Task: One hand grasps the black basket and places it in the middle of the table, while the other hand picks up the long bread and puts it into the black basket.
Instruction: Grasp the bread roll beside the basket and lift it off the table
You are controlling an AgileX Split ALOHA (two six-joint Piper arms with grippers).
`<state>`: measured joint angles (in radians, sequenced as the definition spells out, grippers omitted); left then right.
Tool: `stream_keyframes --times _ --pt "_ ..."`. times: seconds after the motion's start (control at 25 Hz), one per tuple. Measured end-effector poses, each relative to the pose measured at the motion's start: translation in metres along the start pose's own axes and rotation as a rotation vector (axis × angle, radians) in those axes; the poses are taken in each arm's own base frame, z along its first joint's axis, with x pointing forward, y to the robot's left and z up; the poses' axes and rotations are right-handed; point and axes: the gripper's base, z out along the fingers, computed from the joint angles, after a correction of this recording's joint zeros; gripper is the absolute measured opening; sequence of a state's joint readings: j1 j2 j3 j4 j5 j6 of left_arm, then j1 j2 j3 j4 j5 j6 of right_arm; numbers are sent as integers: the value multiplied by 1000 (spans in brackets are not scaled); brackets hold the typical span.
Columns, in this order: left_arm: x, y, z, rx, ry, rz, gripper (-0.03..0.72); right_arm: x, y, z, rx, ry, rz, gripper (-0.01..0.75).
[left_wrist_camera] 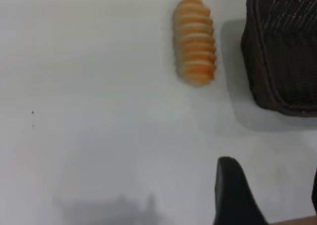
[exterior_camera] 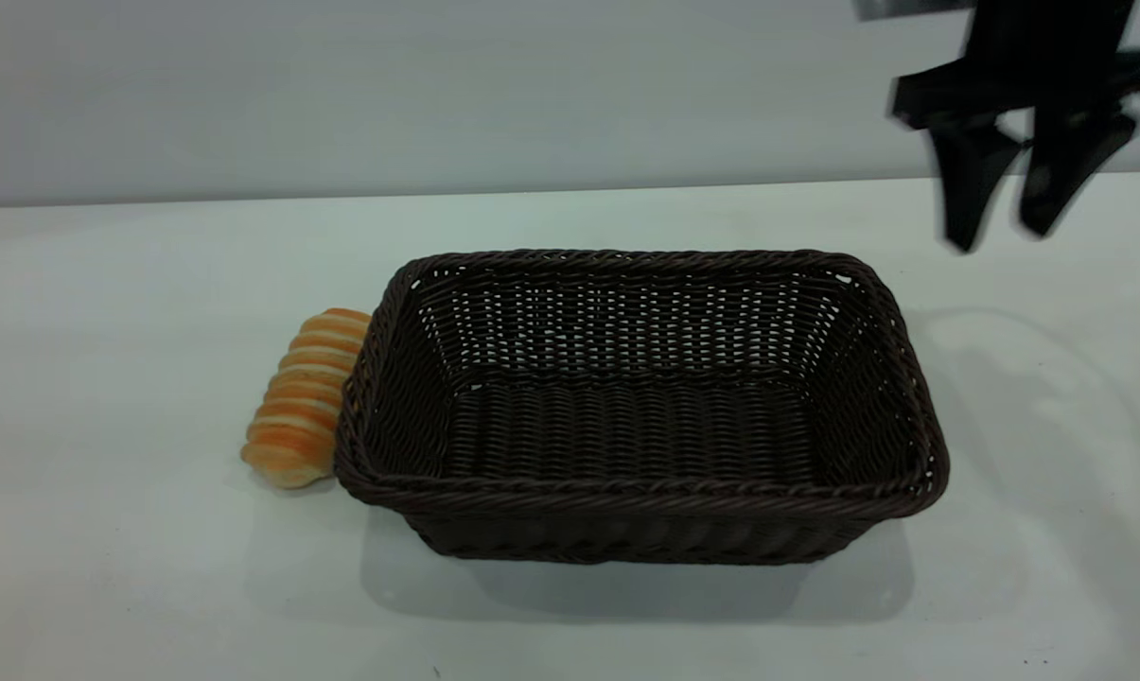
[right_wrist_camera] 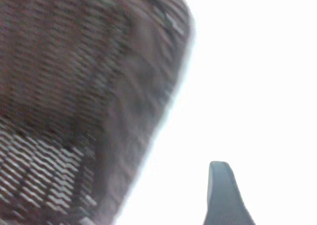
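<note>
White desk (exterior_camera: 115, 567) ran across the whole scene w/ a plain pale wall behind it.

Right gripper (exterior_camera: 1005, 227) hung in the air at the far right of the ext. view, above and behind the basket's right end. Its two pointed black fingers (exterior_camera: 969, 184) pointed down w/ a narrow gap between the tips, holding nothing and touching nothing. The right wrist view showed one finger (right_wrist_camera: 224, 195) over bare desk, w/ the woven basket wall beside it, apart from it.

Left gripper (left_wrist_camera: 270, 197) showed only in the left wrist view: one dark finger (left_wrist_camera: 233, 193) plus a sliver of the other at the frame edge, a wide gap between them, nothing held. It hovered over bare desk, well apart from the bread and the basket.

Black basket (exterior_camera: 640, 407) sat upright approx. mid-desk, long side toward the ext. camera, w/ nothing inside it. Braided rim and open-weave sloped sides were visible.

Long bread (exterior_camera: 305, 397) lay on the desk just beside the basket's left end, outside it. In the ext. view it looked to touch the wall or rim; in the left wrist view a strip of desk showed between them, so contact couldn't be told.

No brand, label or writing was readable on any item.
</note>
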<state>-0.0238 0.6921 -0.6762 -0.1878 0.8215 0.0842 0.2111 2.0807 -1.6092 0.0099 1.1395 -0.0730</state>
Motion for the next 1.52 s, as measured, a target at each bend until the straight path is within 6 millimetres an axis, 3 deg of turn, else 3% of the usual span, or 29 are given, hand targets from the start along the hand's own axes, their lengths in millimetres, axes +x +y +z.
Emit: stream_keyframes --times 0.28,0.44,0.56,0.8,1.04,1.52 --pt "-25 5 35 -2 137 9 414 22 -10 -72 142 -98 6 475" --pt "-47 9 64 -3 203 10 414 51 -1 -112 112 -177 29 475" --pt "-64 11 92 7 236 -14 414 77 10 -129 78 -203 20 475" --pt "-85 15 169 72 316 -96 414 121 30 -142 62 -218 -38 475" --pt "-77 20 244 144 414 -130 414 157 32 -144 54 -222 -44 475" --pt "-53 24 336 251 419 -145 414 208 30 -148 48 -261 -12 475"
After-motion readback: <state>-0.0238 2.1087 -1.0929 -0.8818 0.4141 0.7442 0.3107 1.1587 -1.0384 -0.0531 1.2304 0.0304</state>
